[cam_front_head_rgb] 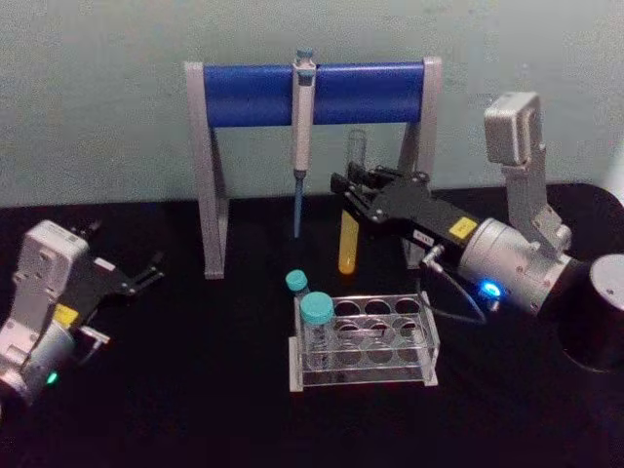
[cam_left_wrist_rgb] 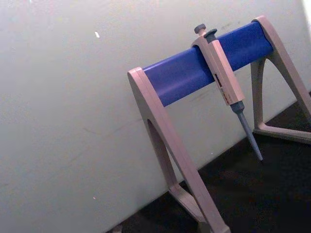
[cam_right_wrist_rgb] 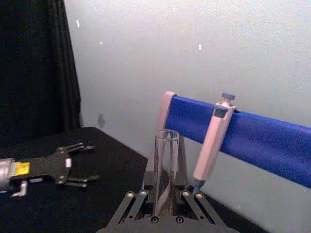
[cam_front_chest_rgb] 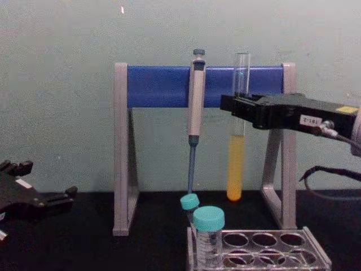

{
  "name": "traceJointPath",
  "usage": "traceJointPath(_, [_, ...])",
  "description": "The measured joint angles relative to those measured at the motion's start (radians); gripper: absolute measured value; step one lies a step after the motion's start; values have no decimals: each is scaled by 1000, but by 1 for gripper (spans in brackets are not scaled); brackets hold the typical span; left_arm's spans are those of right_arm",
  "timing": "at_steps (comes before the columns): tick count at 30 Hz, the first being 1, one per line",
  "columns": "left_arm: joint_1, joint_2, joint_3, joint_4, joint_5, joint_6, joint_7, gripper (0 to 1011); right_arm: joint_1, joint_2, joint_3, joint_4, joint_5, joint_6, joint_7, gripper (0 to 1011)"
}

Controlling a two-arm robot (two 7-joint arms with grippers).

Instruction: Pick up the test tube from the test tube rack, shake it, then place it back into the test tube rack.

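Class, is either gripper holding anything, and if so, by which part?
The right gripper holds the test tube upright by its clear upper part, above the yellow liquid. The left gripper, open, holds nothing.

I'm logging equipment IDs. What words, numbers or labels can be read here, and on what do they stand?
Nothing can be read for sure.
The white label on the right claw: dark characters, too blurred.
The yellow sticker on that arm: too small.
The yellow tag behind the left claw: too small.
Markings on the pipette: blurred.
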Motion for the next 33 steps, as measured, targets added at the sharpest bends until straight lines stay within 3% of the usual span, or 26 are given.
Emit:
traceJointPath(8, [0, 0, 0, 0, 0, 0, 0, 1001, 33, -9, 3, 41, -12, -4, -6, 238])
traceJointPath(18, [0, 0, 0, 0, 0, 0, 0, 1001, 22, -1, 16, 29, -20, -6, -21, 238])
traceJointPath(33, [0, 0, 0, 0, 0, 0, 0, 1001, -111, 65, 64, -121, -12, 37, -57, 238])
